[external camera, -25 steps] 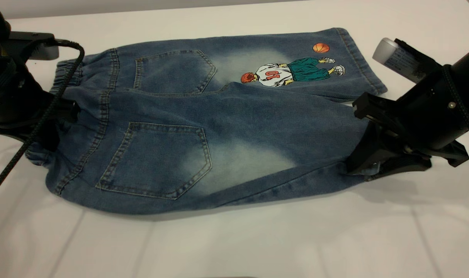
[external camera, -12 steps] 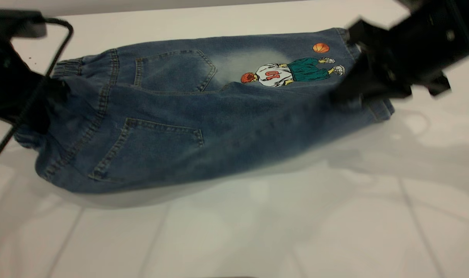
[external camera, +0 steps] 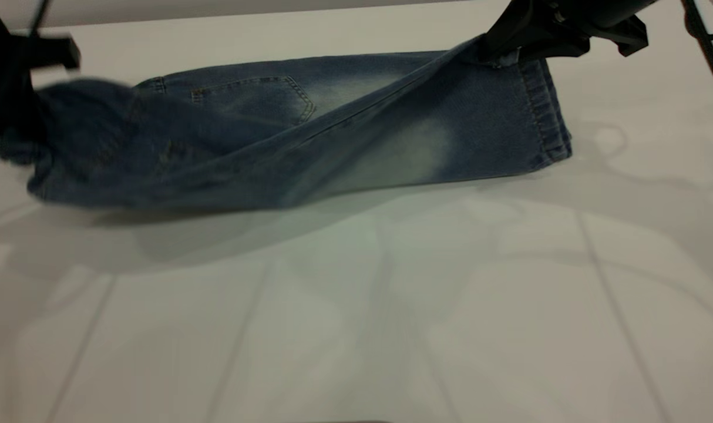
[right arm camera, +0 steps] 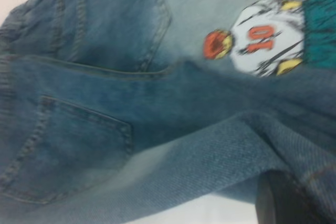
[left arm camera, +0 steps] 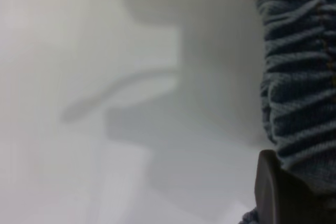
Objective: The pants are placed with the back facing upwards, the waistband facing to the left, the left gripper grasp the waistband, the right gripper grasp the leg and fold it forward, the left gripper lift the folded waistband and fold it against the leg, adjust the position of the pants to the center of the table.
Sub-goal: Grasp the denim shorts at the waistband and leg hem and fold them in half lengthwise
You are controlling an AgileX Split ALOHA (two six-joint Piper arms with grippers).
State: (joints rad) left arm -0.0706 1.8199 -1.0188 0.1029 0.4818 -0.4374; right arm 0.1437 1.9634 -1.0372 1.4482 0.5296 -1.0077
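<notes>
Pants (external camera: 345, 147): blue denim, seen stretched lengthwise across the far half of the white table (external camera: 356, 305), waistband end at the exterior view's left, hem end at its right. The near half is held lifted and turned over toward the far half, so that only a strip of the far half with one back pocket (external camera: 256, 97) is left uncovered.

Leg (external camera: 427, 141): plain denim with a pale faded patch, carried up and over; its stitched hem (external camera: 547, 108) is seen hanging down at the right end. From the right wrist view, the basketball player print (right arm camera: 257, 38) on the other leg is visible beneath the raised fabric, along with two back pockets.

Waistband (left arm camera: 299, 77): gathered and ruffled, raised off the table at the left end, blurred in the exterior view.

Left tool (external camera: 13, 100): found at the far left edge, closed on the waistband; one dark fingertip (left arm camera: 270, 190) is seen against the ruffled elastic in the left wrist view.

Right tool (external camera: 500, 50): found at the upper right, clamped on the top corner of the leg by the hem, fabric drawn taut from it.
</notes>
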